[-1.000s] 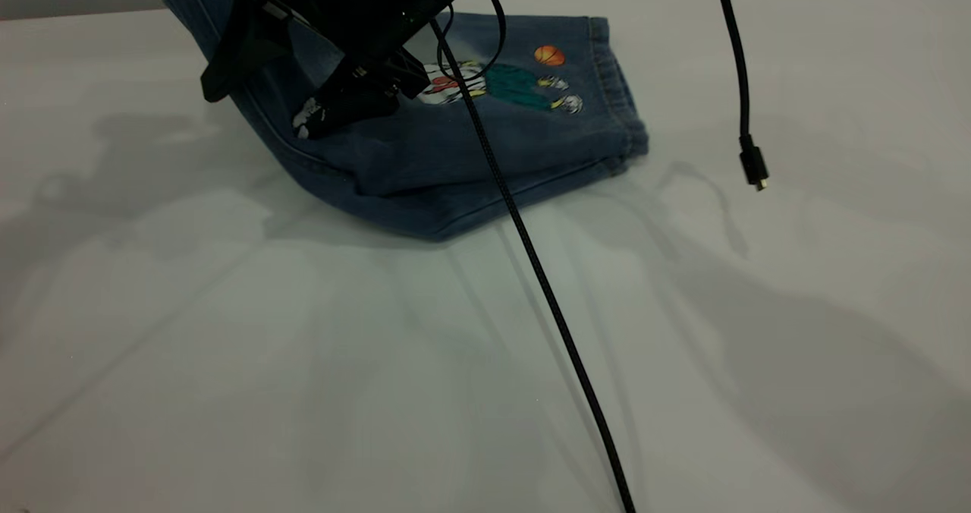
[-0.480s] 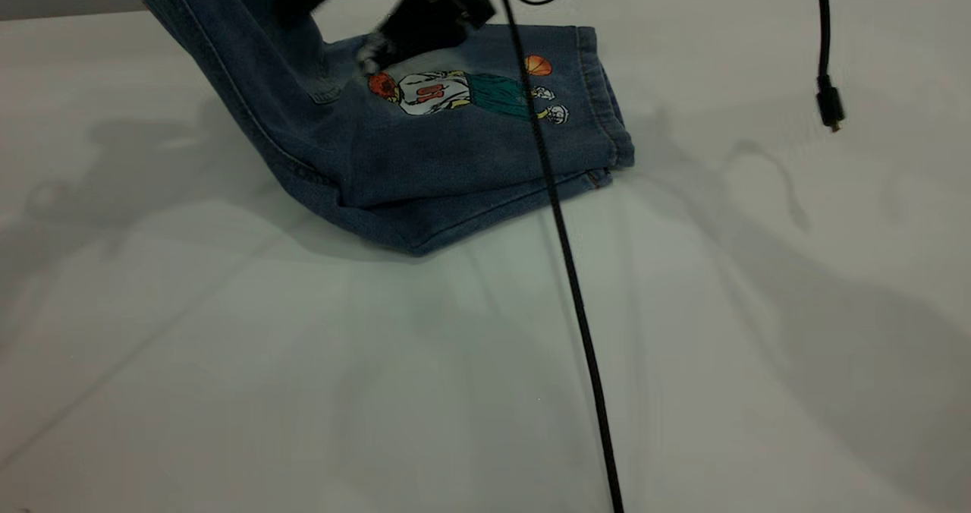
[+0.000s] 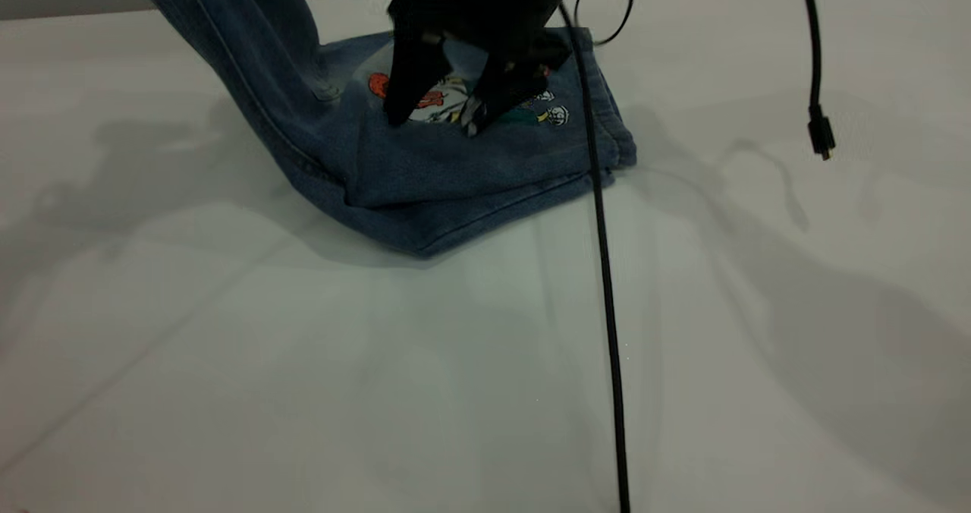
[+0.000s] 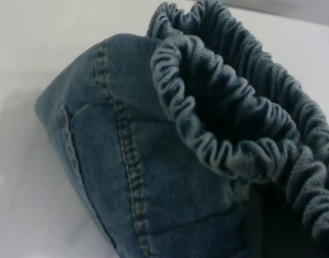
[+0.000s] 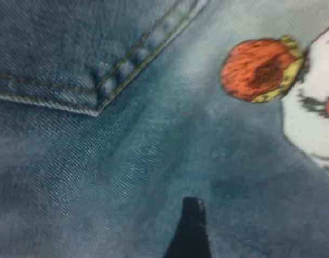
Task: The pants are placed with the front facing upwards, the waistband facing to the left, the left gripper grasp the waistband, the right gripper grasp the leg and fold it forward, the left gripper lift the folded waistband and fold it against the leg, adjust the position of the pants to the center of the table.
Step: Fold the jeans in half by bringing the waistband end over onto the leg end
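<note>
The blue denim pants (image 3: 455, 171) lie folded on the white table (image 3: 303, 391), back side up, with the cartoon print (image 3: 379, 86) showing. Their left part rises steeply out of the top left of the exterior view. In the left wrist view the ruffled waistband (image 4: 207, 145) fills the picture, held up by my left gripper, whose dark finger (image 4: 261, 226) shows under the cloth. My right gripper (image 3: 434, 118) hangs open just above the print, its fingers straddling it. One fingertip (image 5: 189, 228) shows close over the denim near the orange part of the print (image 5: 258, 70).
A black cable (image 3: 607, 308) runs from the right arm across the pants' hem down to the front edge. A second cable with a plug (image 3: 819, 133) dangles at the right. Bare tabletop surrounds the pants in front and to both sides.
The right gripper has swung from the left side of the pants to the right and come down over the print, open. The cables shifted right. The raised waistband end stays up.
</note>
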{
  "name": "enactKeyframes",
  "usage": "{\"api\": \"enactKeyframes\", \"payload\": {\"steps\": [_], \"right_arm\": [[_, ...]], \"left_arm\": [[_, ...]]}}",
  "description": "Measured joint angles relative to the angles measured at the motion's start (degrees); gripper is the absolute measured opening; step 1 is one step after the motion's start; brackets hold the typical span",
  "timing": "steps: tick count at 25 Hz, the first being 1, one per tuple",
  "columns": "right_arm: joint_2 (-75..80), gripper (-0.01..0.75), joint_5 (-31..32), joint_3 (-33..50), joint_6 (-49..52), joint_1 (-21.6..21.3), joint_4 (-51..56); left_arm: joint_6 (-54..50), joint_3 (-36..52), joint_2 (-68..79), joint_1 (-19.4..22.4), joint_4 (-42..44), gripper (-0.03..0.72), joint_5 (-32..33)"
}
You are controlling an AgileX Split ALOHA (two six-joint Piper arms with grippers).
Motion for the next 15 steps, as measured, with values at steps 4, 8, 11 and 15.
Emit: {"api": "enactKeyframes", "payload": {"steps": [4,8,11,15], "right_arm": [[1.31,0.556,-0.57,0.00,0.05,0.93,1.65],[2.00,0.556,-0.97,0.00,0.05,1.51,2.08],[1.87,0.547,-0.18,-0.11,-0.11,1.38,2.15],[0.95,0.522,2.60,-2.50,-0.05,-0.83,0.62]], "left_arm": [[1.78,0.00,-0.18,-0.05,-2.32,0.153,0.15],[3.68,0.00,-0.18,-2.36,-3.50,0.153,-0.25],[4.59,0.00,-0.18,-4.90,-3.44,0.153,-1.43],[4.49,0.00,-0.18,-5.90,-3.44,0.153,-2.62]]}}
